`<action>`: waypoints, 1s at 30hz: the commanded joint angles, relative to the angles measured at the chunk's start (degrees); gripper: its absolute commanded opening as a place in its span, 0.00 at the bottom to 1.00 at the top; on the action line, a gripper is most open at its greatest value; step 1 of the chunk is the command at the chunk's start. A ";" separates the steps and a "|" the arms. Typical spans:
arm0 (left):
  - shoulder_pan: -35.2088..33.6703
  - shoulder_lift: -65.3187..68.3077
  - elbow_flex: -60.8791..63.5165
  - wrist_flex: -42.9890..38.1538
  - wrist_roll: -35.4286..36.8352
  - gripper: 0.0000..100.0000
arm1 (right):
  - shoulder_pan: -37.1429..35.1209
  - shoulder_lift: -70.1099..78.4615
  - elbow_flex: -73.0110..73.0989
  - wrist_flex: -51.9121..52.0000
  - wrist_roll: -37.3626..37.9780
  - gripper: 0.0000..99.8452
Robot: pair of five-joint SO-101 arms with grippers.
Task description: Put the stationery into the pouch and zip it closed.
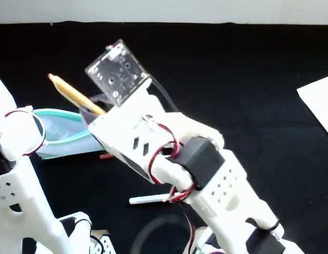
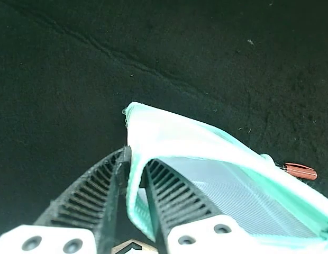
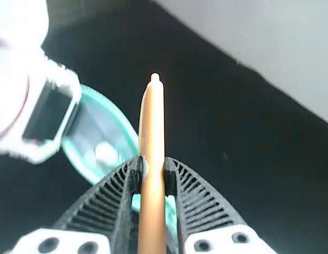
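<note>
The right gripper [image 3: 152, 172] is clamped narrow on a tan pen [image 3: 152, 132]. The pen is pinched partway along its length, and a good stretch of it sticks out past the fingertips. The left gripper [image 2: 135, 159] is squeezed down on the pouch [image 2: 217, 159], with the mint-green rim caught between the two ribbed black fingers [image 2: 95, 185] right at one corner. That corner is held up off the black table cloth [image 2: 74, 69].

From the pouch outward: the pen is carried in the air above the pouch's open end, tilted, with its free tip raised and nothing of it inside the pouch. In the high view that end of the pouch is mostly in plain view between the two arms, and the mouth is seen to gape. In the right wrist view the green rim is seen spread open behind the pen. The left arm [image 1: 18, 174] is at a corner of the pouch's mouth.

A small red piece [image 2: 300, 171] is seen just beside the pouch's rim; whether it's attached can't be told. A thin white stick [image 1: 148, 199] is lying on the cloth near the pouch, half tucked behind the right arm. A white sheet [image 1: 318, 100] sits well apart from the pouch.
</note>
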 commanded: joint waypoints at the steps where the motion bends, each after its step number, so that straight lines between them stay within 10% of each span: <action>1: 1.36 0.66 1.27 -0.53 0.53 0.01 | -1.10 -2.07 -3.74 9.01 4.75 0.01; 30: 7.96 0.13 7.52 -3.34 0.44 0.01 | -6.55 11.12 -16.66 18.07 22.15 0.01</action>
